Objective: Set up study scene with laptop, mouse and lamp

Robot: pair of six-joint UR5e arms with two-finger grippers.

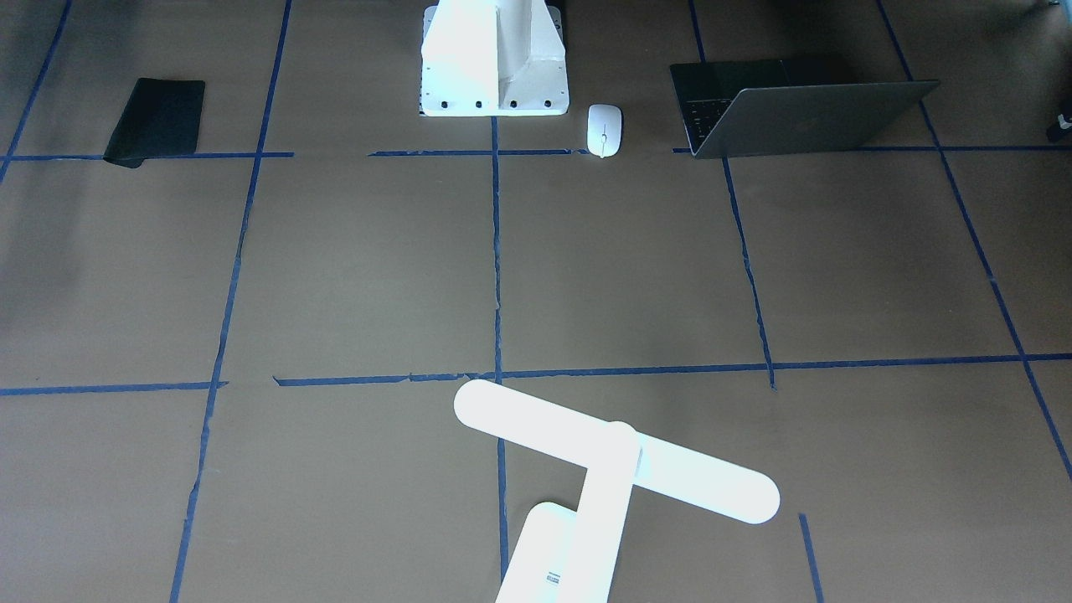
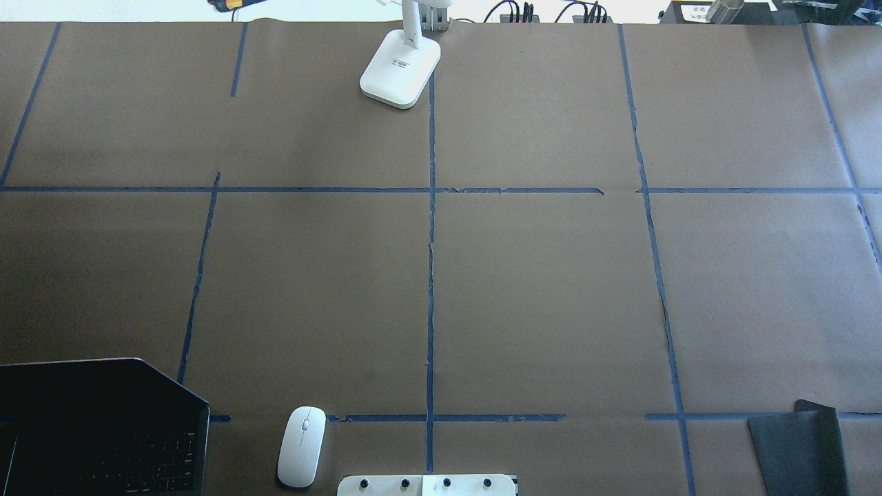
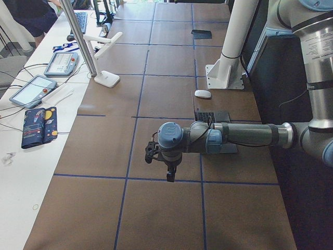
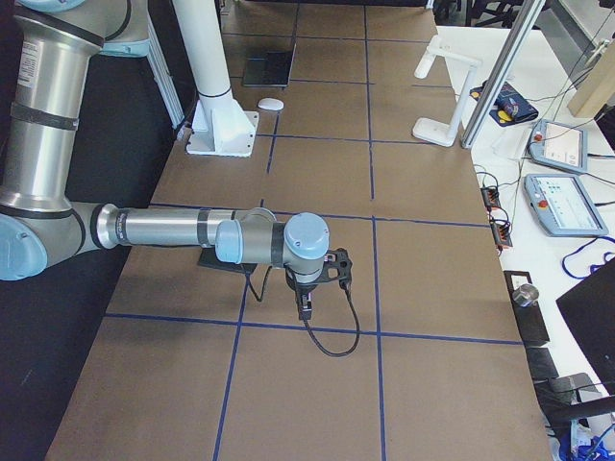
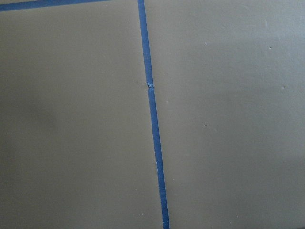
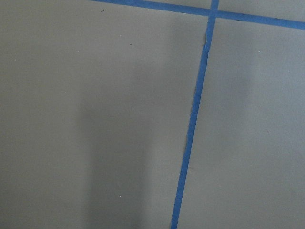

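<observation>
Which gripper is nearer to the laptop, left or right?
Left. The left gripper hangs just beside the laptop; the right gripper is far away, on the robot's right side.

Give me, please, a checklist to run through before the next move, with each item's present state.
1. Slim dark-grey metal laptop lid open: ok.
2. Small glossy white oval mouse lying apart from laptop and white bolted pedestal: ok.
3. White T-shaped desk lamp standing on its base: ok.
4. Left tool open: cannot tell.
5. Right tool open: cannot tell.
</observation>
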